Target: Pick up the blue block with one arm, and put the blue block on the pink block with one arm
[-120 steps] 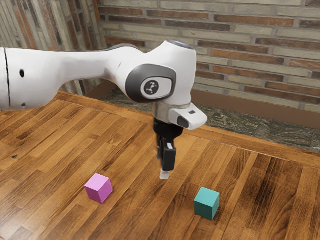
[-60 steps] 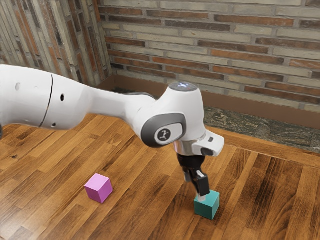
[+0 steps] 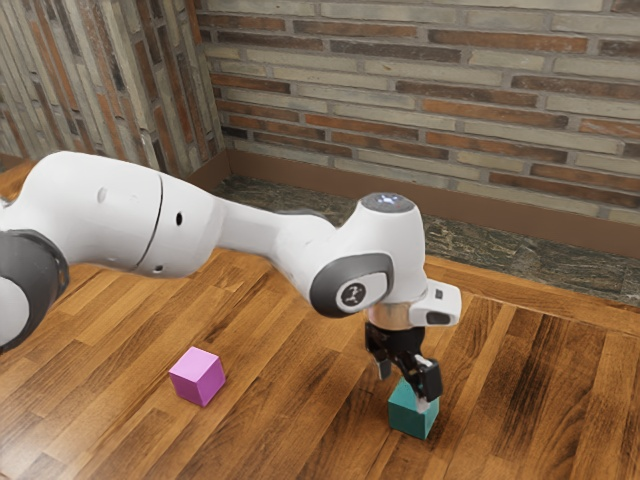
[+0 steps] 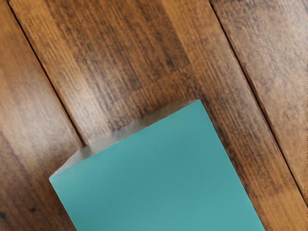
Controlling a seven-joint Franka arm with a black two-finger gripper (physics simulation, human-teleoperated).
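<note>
The blue block (image 3: 409,419), teal in colour, rests on the wooden table (image 3: 120,330) at the exterior view's lower right. My gripper (image 3: 407,386) is right on top of it, open, with one finger down on each side of the block's upper part. From the wrist camera the blue block (image 4: 163,178) lies directly under my hand, its flat top face lined up with the planks. The pink block (image 3: 197,376) sits alone on the table well toward the exterior view's left of the gripper.
A brick wall (image 3: 480,90) runs behind the table, with a dark stone strip (image 3: 520,250) along the table's far edge. My white arm (image 3: 200,240) stretches in from the exterior view's left above the boards between the two blocks.
My hand has travelled toward the exterior view's right from mid-table and come down over the blue block, its fingers now around the block's top. Neither block has moved.
</note>
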